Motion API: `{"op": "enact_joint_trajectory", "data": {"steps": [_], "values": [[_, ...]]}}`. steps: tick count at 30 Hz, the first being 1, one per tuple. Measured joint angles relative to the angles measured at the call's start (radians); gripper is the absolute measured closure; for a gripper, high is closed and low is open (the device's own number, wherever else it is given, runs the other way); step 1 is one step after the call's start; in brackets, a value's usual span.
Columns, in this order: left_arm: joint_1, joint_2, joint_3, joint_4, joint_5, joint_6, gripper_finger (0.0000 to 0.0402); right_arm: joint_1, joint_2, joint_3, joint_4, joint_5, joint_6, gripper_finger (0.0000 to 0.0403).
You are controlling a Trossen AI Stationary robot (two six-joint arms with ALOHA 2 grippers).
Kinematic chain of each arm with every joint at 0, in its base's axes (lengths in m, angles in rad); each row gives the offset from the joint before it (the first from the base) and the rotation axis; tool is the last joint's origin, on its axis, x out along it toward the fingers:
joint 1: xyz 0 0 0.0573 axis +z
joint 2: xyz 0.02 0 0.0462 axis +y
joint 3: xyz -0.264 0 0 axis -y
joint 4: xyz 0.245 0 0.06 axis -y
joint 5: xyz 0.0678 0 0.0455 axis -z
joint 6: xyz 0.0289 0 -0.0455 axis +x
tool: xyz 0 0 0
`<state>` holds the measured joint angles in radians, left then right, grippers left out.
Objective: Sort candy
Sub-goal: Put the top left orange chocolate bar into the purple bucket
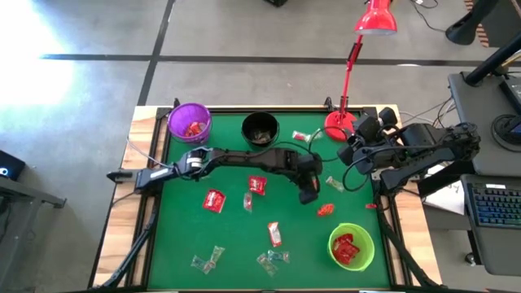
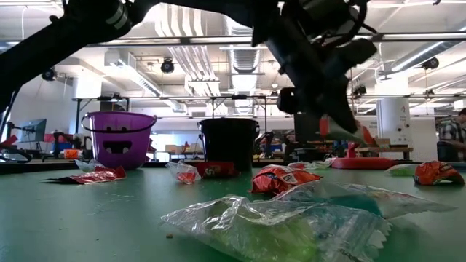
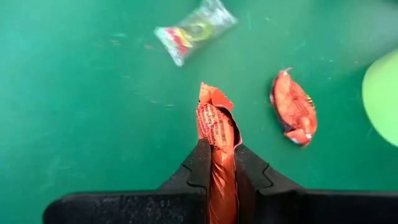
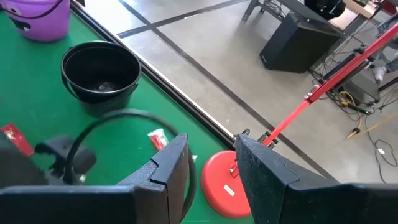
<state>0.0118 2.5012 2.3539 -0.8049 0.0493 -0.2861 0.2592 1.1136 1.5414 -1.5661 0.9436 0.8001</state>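
Note:
My left gripper (image 1: pixel 309 194) reaches over the green mat's right middle and is shut on an orange-wrapped candy (image 3: pixel 215 121). A second orange candy (image 3: pixel 293 109) and a clear twisted one (image 3: pixel 194 28) lie on the mat just past it. More candy lies scattered across the mat, such as a red piece (image 1: pixel 214 200). Some red pieces sit in the purple bowl (image 1: pixel 189 122) and the green bowl (image 1: pixel 351 246). My right gripper (image 4: pixel 211 168) waits open, raised at the table's right edge near the lamp. My left gripper pinches the orange candy between its two fingers (image 3: pixel 194 165), which lie along the wrapper. The fingers slant down from above. The candy's free end (image 3: pixel 211 96) juts out past the fingertips. In the low view the gripper and the candy (image 2: pixel 325 126) are clear of the mat.
A black bowl (image 1: pixel 260 129) stands at the far edge between the purple bowl and a red desk lamp's base (image 1: pixel 339 126). Clear-wrapped candy (image 1: pixel 205 260) lies near the front edge. The mat's raised rim (image 1: pixel 244 109) borders it.

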Motion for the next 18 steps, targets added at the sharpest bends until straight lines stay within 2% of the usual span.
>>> {"op": "enact_joint_trajectory", "data": {"steps": [18], "values": [[0.107, -0.194, 0.000, -0.255, -0.184, 0.168, 0.0394, 0.000, -0.001, -0.002, -0.005, 0.002, -0.032, 0.0275]]}}
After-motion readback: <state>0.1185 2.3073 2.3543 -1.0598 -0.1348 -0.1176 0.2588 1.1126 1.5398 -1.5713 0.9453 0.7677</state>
